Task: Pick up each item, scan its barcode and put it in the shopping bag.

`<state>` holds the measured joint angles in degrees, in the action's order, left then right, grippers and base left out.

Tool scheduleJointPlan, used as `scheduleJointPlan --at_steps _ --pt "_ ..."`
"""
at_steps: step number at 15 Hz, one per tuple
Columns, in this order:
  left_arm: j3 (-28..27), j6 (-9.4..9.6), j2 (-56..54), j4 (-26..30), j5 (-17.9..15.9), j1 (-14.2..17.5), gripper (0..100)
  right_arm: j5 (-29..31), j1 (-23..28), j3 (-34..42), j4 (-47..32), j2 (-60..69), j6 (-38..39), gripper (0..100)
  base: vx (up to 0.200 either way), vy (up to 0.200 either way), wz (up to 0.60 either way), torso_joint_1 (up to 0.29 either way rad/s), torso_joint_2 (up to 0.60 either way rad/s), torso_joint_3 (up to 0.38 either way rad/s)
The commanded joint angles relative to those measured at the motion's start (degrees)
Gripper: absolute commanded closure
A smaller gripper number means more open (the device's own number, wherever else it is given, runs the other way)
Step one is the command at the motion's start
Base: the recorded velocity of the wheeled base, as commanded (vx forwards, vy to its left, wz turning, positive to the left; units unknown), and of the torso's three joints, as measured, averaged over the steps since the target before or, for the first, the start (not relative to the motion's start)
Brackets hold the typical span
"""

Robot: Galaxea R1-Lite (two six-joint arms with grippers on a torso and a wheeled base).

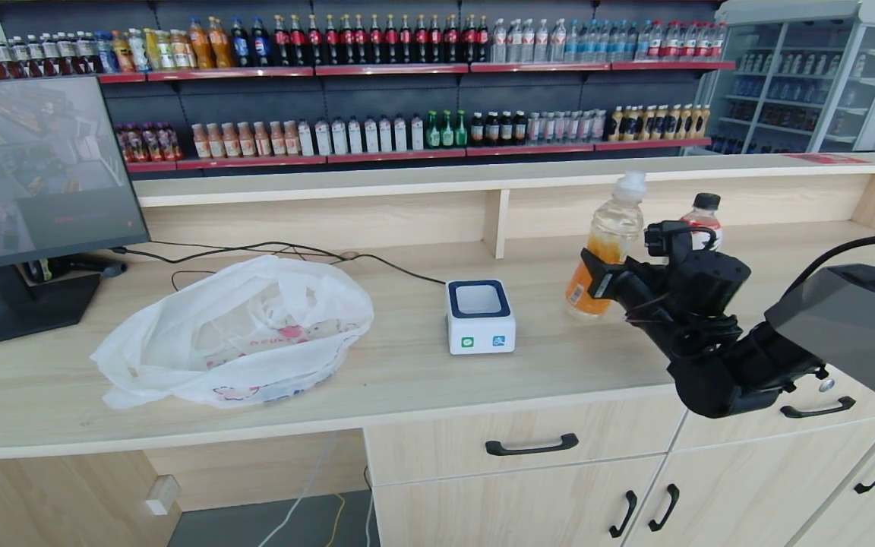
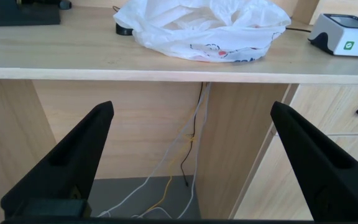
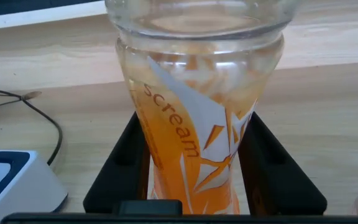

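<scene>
On the right part of the table (image 1: pixel 407 380), the right gripper (image 1: pixel 601 281) held the orange bottle (image 1: pixel 611 235), its fingers (image 3: pixel 124 163) closed on the bottle's narrow waist from both sides. Bottle tilted, white cap uppermost; could not tell whether its base touched the table. Just behind the gripper stood a black-capped bottle (image 1: pixel 703 216). White scanner (image 1: pixel 481 315) sat mid-table, apart from the orange bottle, window facing up. Farther toward the robot's left lay the shopping bag (image 1: pixel 240 334), white plastic, crumpled, mouth loosely open. Monitor (image 1: pixel 35 167) stood at the left end of the table. Left gripper (image 2: pixel 191 109) hung low in front of the table edge, below the bag, fingers spread wide with nothing between them.
</scene>
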<state>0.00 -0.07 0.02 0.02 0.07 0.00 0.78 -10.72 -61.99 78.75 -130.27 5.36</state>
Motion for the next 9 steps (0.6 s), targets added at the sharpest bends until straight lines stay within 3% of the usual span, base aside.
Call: scheduleJointPlan --at_steps 1,9 --pt "0.0 -0.01 0.0 0.0 0.0 0.0 0 0.0 0.0 -0.1 0.2 1.2 0.0 100 0.0 0.0 0.0 0.0 0.0 0.0" --pt "0.0 -0.01 0.0 0.0 0.0 0.0 0 0.1 -0.1 2.8 0.0 6.9 -0.2 100 0.0 0.0 0.0 0.0 0.0 0.0"
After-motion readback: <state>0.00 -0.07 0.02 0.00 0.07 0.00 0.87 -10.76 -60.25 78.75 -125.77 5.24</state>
